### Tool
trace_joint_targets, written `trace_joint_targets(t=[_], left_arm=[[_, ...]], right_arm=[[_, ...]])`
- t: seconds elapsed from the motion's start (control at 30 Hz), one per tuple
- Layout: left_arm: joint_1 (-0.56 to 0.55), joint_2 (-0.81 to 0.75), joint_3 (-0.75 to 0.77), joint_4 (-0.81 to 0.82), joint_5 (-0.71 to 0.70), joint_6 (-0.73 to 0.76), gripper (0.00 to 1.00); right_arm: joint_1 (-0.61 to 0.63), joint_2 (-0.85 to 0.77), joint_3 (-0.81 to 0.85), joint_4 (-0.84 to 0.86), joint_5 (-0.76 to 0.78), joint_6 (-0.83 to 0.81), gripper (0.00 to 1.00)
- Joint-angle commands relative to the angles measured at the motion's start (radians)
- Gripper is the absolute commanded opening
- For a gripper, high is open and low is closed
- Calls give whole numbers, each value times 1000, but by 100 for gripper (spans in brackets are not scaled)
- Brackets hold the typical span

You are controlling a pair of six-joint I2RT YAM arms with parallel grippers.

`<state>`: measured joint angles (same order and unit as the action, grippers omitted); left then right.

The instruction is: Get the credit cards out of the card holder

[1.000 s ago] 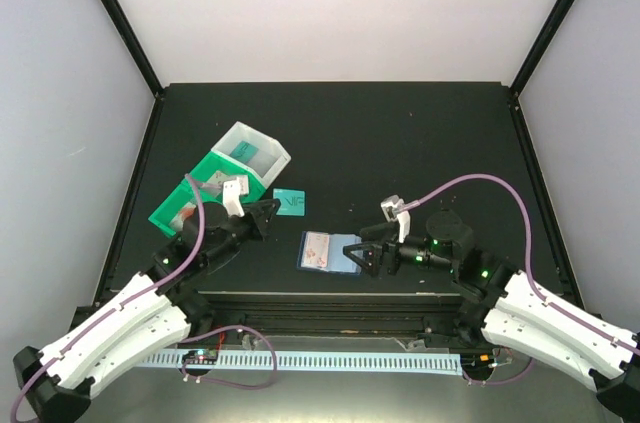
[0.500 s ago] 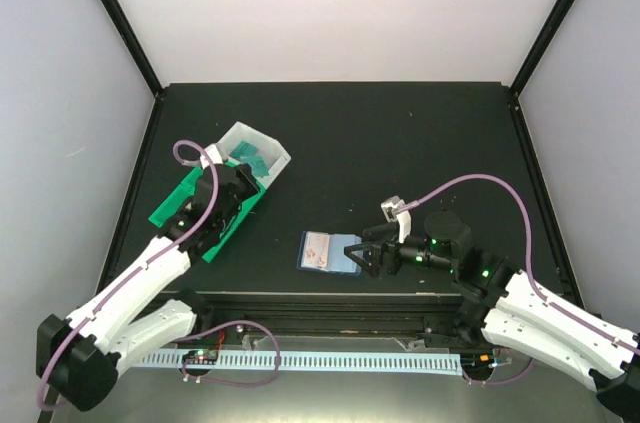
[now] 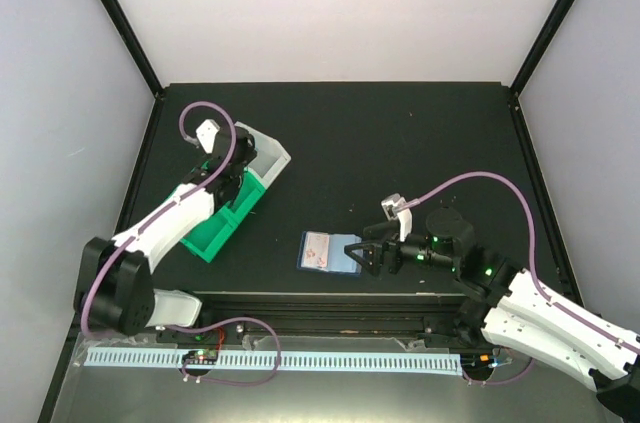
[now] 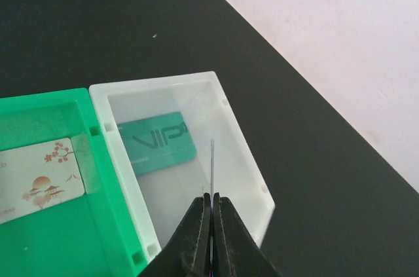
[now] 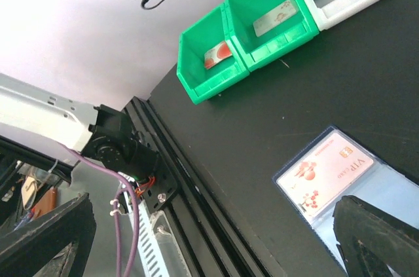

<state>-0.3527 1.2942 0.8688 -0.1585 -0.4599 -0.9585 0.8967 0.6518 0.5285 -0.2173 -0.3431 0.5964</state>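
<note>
The left end effector (image 4: 211, 198), pinching a thin card (image 4: 211, 159) edge-on, has swung from mid-counter (image 3: 420, 143) to above the white bin (image 4: 163, 82); the open card holder (image 5: 393, 192), a pale card (image 5: 327, 172) left inside, lies by the spread right end effector (image 3: 354, 257).

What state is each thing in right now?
Card holder: lying open, a pale card inside.
Left hand: shut on a thin card, above the white bin.
Right hand: open, at the card holder.
White bin: holds a teal card.
Green bins: a red card in one, a blossom card in the other.
</note>
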Motion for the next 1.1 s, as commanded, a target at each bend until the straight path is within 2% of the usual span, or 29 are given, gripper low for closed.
trace_joint_targets(t=[0.0,0.27,0.5,0.6,0.77,1.07], left_arm=[[24,116,109,-19,-69,-67,1],[73,334,249,-17,18,-127,2],[80,456,351,-68,-20,-128,2],[85,504,412,-144,-56,-130,2],[92,532,441,-143,-111,-89,2],[106,566,432,-130,-90,-109,2]], right_arm=[[3,1,12,-30,10,-23,100],[3,-32,-5,-33,28,-22,100],[3,-25,-4,-54,39,-39,100],[4,-37,2,-78,73,-52,100],[2,-53,-38,-59,87,-53,100],[4,-35,-41,-63,89,-73,100]])
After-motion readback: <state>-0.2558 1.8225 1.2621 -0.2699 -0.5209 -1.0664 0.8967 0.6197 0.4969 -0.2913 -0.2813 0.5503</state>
